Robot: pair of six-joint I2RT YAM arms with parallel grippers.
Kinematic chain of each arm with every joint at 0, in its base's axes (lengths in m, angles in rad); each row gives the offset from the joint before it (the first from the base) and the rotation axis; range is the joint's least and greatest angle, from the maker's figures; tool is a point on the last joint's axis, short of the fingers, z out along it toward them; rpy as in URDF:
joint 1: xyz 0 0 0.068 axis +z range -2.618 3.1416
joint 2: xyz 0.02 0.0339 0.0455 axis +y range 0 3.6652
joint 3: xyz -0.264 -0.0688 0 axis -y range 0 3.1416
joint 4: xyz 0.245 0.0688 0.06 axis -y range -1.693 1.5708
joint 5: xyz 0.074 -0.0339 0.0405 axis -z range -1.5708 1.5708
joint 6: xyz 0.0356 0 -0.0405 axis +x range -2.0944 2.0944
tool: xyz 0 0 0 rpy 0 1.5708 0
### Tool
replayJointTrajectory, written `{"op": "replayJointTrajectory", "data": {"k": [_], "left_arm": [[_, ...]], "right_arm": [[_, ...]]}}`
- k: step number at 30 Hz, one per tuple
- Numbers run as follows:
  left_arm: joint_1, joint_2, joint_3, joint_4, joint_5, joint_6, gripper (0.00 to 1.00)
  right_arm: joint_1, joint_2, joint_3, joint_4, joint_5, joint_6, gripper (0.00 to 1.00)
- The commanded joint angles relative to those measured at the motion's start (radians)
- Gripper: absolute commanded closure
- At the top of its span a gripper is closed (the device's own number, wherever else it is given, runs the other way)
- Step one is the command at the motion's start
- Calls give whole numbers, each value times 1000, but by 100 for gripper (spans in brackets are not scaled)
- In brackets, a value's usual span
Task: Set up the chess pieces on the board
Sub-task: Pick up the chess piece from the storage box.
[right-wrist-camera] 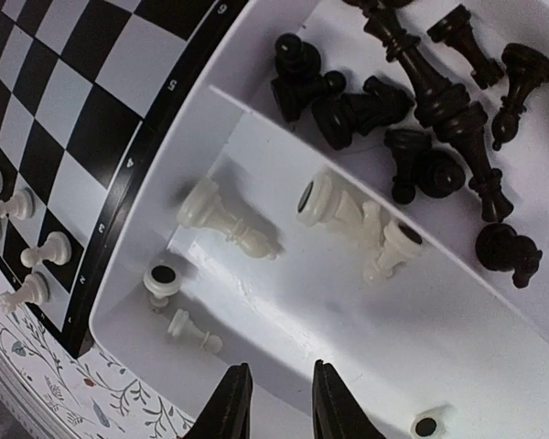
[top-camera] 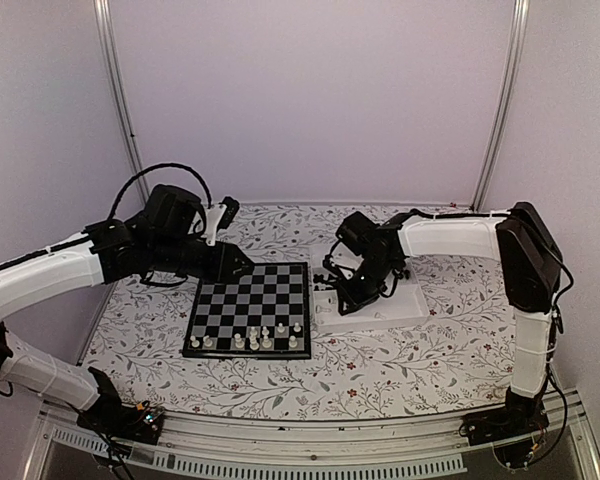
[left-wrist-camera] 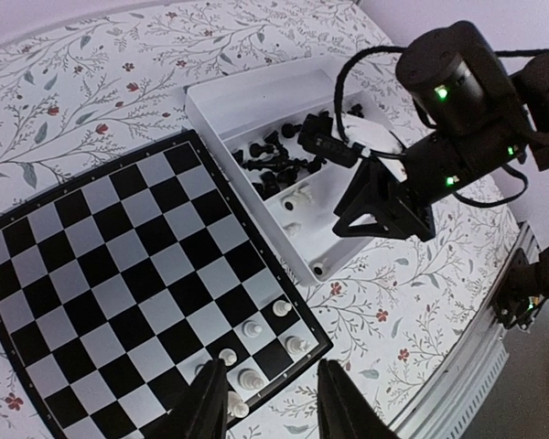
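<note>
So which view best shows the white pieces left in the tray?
Right wrist: its camera looks straight into the tray from close, so the white pieces show individually, lying toppled. Left wrist shows only a few small pale shapes there. Top view: the right gripper overlaps the tray; only a couple discernible.

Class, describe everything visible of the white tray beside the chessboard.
The tray is a white, plastic-looking rectangle split by a wall into two compartments. It lies flat on the floral tablecloth right of the board. One compartment holds tumbled black pieces, the other a few fallen white pieces, with the right gripper hovering open above.
</note>
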Motion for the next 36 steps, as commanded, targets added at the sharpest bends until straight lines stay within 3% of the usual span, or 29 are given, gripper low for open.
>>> {"op": "replayJointTrajectory", "data": {"k": [1, 5, 12, 30, 36], "left_arm": [[-10, 5, 23, 13, 40, 7, 64], [-10, 5, 20, 12, 47, -10, 64], [-10, -5, 11, 3, 41, -31, 64], [-10, -29, -50, 16, 36, -82, 63], [-10, -32, -60, 20, 34, -85, 63]], "right_arm": [[3, 49, 103, 10, 32, 57, 72], [3, 101, 163, 15, 16, 105, 67], [11, 171, 209, 29, -22, 156, 66], [73, 225, 212, -23, 60, 213, 61], [67, 156, 116, -43, 133, 218, 61]]}}
